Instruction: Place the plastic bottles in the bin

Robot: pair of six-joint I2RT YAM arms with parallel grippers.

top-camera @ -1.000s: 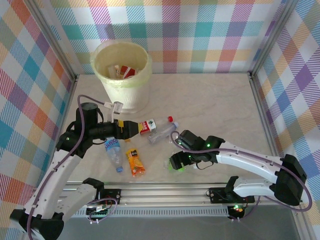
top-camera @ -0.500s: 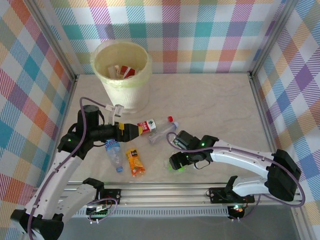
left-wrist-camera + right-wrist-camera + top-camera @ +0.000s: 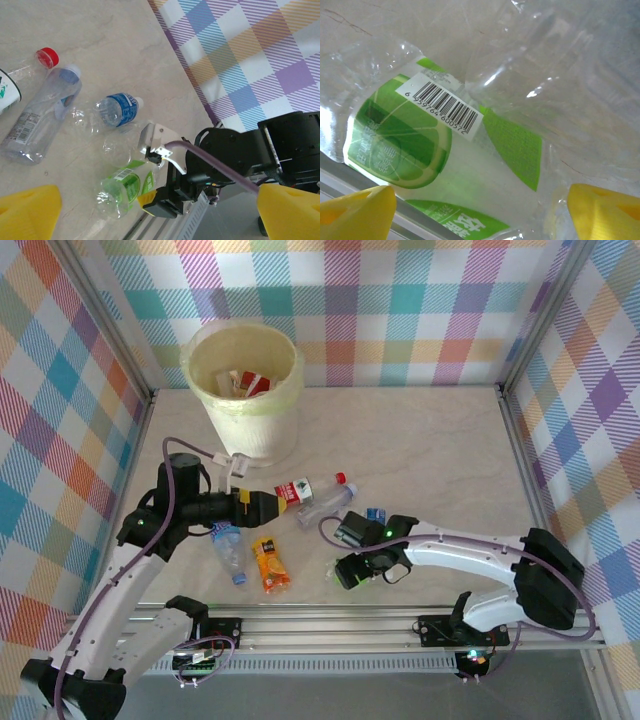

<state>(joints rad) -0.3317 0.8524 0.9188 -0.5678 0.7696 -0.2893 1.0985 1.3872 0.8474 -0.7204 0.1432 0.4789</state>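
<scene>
One right pincer (image 3: 481,212), wide, astride green-labelled bottle (image 3: 420,145)

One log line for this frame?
left gripper open by red-label bottle | right gripper open over green-label bottle | bin upright, far left | other bottles on table

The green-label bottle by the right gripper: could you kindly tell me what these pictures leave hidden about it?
- Left wrist: the right gripper hides the near end of the green-label bottle.
- Top external: the same gripper covers most of it.
- Right wrist: the frame edges cut off both its ends and part of the label.
</scene>
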